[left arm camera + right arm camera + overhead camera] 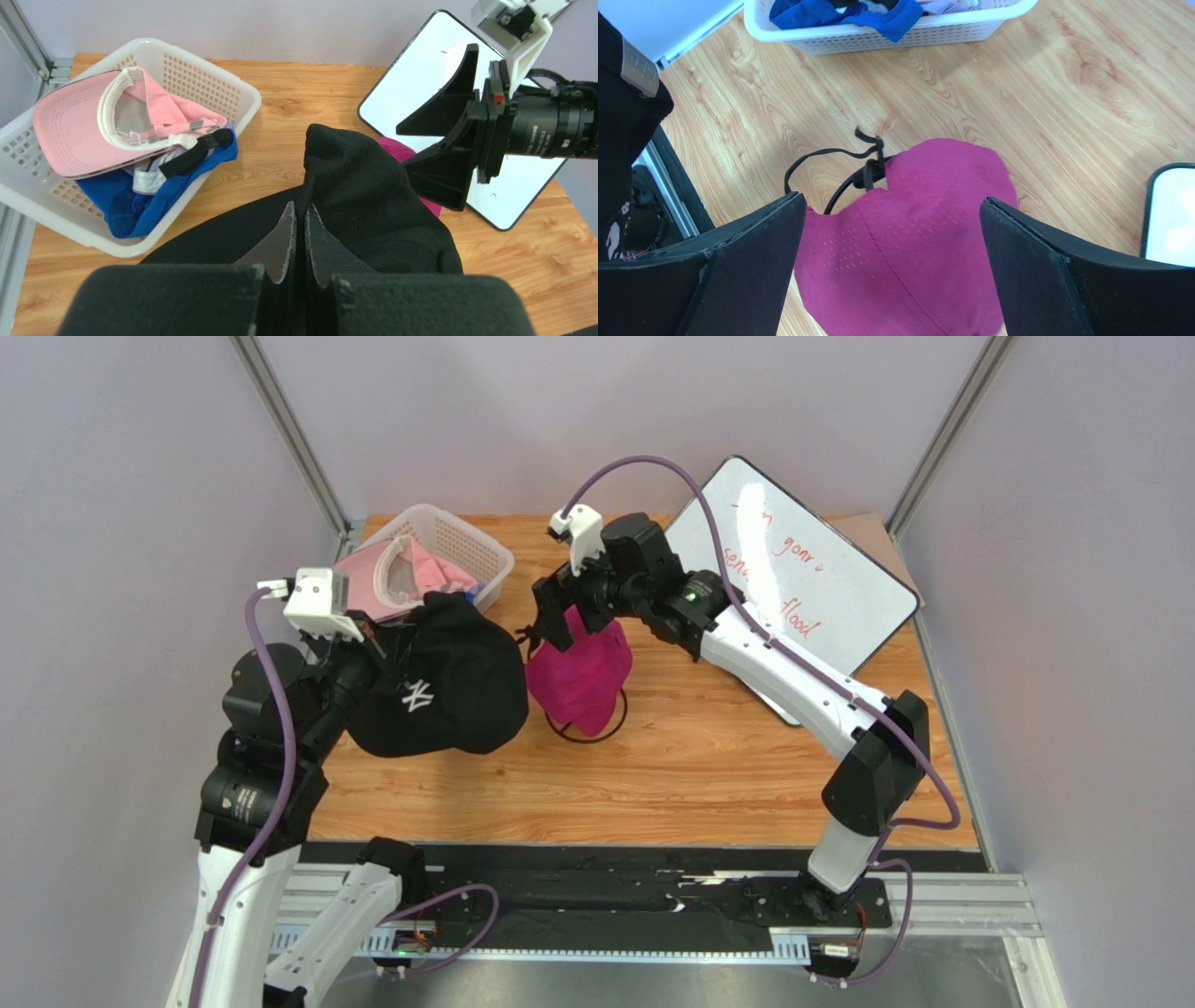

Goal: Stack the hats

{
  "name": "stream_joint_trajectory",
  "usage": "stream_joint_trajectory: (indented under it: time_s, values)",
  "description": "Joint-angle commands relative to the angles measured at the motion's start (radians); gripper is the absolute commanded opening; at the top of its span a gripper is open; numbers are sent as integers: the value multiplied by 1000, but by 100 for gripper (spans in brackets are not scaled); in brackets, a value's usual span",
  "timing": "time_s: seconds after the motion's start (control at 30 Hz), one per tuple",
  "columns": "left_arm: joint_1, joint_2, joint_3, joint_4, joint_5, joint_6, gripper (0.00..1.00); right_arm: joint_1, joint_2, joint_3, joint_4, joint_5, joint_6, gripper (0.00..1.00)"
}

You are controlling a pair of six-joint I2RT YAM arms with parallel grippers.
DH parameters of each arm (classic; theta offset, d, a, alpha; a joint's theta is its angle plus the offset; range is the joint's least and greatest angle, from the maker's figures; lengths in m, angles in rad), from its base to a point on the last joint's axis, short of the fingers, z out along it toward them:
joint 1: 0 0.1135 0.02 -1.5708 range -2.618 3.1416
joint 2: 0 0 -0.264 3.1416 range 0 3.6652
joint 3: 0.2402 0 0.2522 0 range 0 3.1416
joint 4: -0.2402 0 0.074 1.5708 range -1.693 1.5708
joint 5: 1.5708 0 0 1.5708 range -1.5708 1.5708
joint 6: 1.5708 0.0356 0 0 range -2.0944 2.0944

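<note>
The left gripper (298, 217) is clamped tight on the black NY cap (435, 693), which is held up well above the table, to the left of the magenta cap (578, 679). The right gripper (892, 201) hovers over the magenta cap, jaws wide apart. A pink cap (77, 133) and a blue cap (133, 203) lie in the white mesh basket (231, 84) at far left.

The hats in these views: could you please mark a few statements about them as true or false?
1. The left pincer is shut on the black cap. True.
2. The right pincer is clamped on the magenta cap. False: it is open, with its fingers spread above that cap.
3. The pink cap lies in the white basket. True.
4. The blue cap lies on the table outside the basket. False: it is inside the basket, under the pink cap.
</note>
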Motion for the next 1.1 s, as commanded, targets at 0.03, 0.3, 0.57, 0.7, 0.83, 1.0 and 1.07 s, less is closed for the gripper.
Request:
stream_joint_trajectory:
  time_s: [0.03, 0.3, 0.57, 0.7, 0.83, 1.0, 1.07]
  values:
    - [-3, 6, 25, 47, 32, 4, 0, -39, -109, 0, 65, -29, 35, 100]
    - [-3, 42, 59, 47, 9, -8, 0, -82, -221, -36, 74, -29, 120, 100]
    - [-3, 85, 125, 102, 100, -77, 0, -81, -517, -346, 261, -193, 241, 99]
    - [-10, 79, 79, 240, 124, -226, 0, -78, -655, -554, 400, -288, 388, 98]
    - [-107, 113, 53, 375, 65, -309, 0, -38, -718, -663, 578, -314, 468, 97]
    - [-334, 200, 82, 451, -156, -265, 0, 69, -718, -697, 649, -271, 505, 96]
    - [-402, 225, 85, 475, -216, -260, 0, 86, -723, -714, 696, -268, 523, 96]
